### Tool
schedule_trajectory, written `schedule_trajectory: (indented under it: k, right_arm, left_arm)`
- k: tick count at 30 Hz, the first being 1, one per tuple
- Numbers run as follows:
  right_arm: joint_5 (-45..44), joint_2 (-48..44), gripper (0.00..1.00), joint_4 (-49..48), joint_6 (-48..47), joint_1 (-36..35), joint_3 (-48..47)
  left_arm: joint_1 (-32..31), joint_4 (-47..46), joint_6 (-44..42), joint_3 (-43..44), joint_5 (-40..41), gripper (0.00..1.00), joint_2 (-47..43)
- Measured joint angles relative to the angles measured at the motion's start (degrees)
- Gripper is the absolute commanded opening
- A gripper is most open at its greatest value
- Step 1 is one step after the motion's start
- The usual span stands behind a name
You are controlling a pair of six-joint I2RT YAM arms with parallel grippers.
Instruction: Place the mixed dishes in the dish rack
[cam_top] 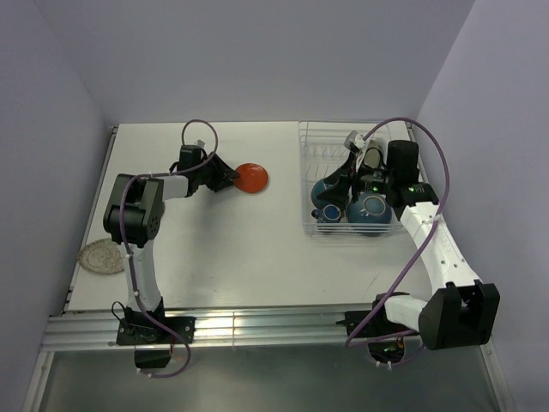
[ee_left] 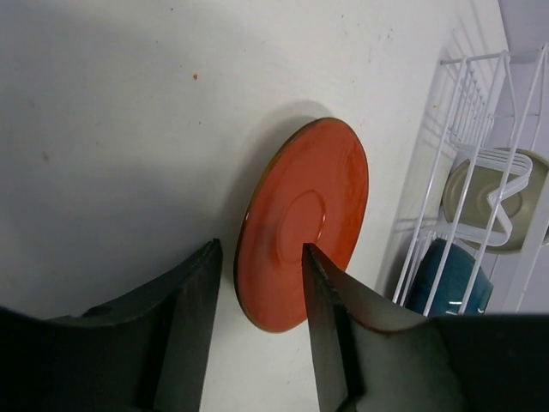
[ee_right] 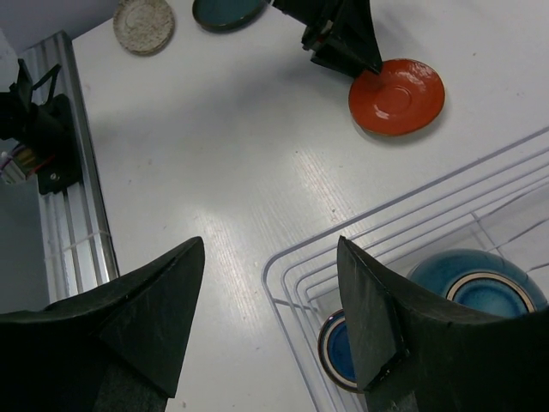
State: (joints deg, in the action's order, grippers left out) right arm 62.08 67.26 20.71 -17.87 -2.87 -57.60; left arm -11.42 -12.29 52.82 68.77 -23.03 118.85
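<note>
An orange-red plate (cam_top: 252, 178) (ee_left: 304, 215) (ee_right: 396, 96) lies flat on the table, left of the dish rack (cam_top: 305, 176) (ee_right: 287, 283). My left gripper (cam_top: 230, 178) (ee_left: 261, 247) is open, its fingers on either side of the plate's near rim; a gap shows between the left finger (ee_left: 184, 318) and the rim. My right gripper (cam_top: 341, 178) (ee_right: 271, 242) hangs open and empty above the rack's near left corner. Inside the rack are a teal-blue bowl (cam_top: 369, 209) (ee_right: 476, 283), a small dark mug with a blue inside (ee_right: 341, 348) and an olive-brown bowl (ee_left: 480, 193).
A speckled grey-olive plate (cam_top: 101, 256) (ee_right: 144, 24) rests near the table's left edge. Beside it the right wrist view shows a dark teal plate (ee_right: 227, 10). A metal rail (cam_top: 257, 326) runs along the near edge by the arm bases.
</note>
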Motion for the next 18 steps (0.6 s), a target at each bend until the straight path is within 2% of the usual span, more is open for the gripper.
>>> schedule_trajectory:
  k: [7, 8, 11, 18]
  right_arm:
    - [1.0, -0.1, 0.7, 0.0, 0.0, 1.0, 0.0]
    - [1.1, -0.1, 0.7, 0.0, 0.0, 1.2, 0.0]
    - [1.4, -0.1, 0.7, -0.1, 0.0, 1.4, 0.3]
    - [1.6, -0.1, 0.69, -0.1, 0.0, 1.9, 0.7]
  left_arm:
    - [-0.8, -1.2, 1.8, 1.7, 0.2, 0.33, 2.3]
    - [-0.8, -1.4, 2.1, 1.7, 0.1, 0.22, 2.6]
    - [-0.7, -2.5, 2.7, 1.6, -0.8, 0.0, 3.6]
    - [-0.5, -8.0, 3.9, -0.2, -4.7, 0.0, 3.8]
